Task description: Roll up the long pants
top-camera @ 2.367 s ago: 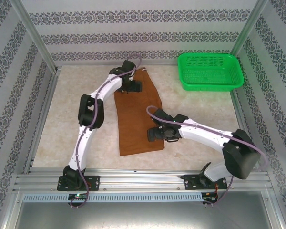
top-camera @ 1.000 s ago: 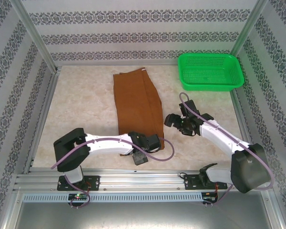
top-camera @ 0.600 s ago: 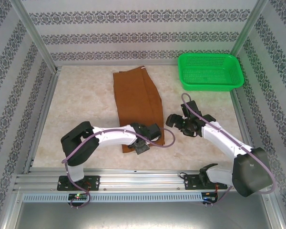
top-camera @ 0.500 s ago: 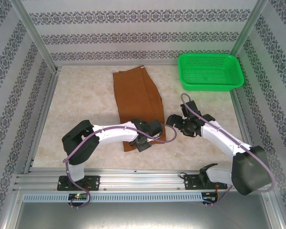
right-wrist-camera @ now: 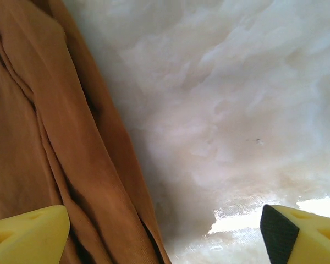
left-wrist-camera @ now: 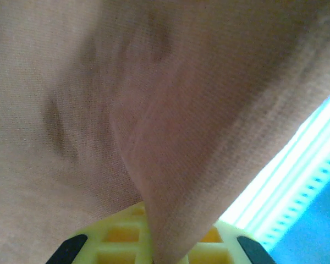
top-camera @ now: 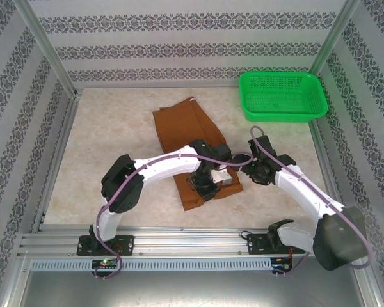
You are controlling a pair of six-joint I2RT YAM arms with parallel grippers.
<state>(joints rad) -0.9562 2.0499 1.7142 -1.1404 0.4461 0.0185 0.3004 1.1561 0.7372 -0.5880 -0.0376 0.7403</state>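
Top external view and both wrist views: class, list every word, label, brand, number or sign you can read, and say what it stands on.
No text can be read anywhere in these views.
long pants: a small tag at the far edge, too small to read.
green basket: no writing visible.
walls: a repeating ornamental pattern, no letters or numbers.

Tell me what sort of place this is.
Probably a robot test cell, not a home: a left arm and right arm bolted to an aluminium rail, patterned panels walling in a marble-look table.
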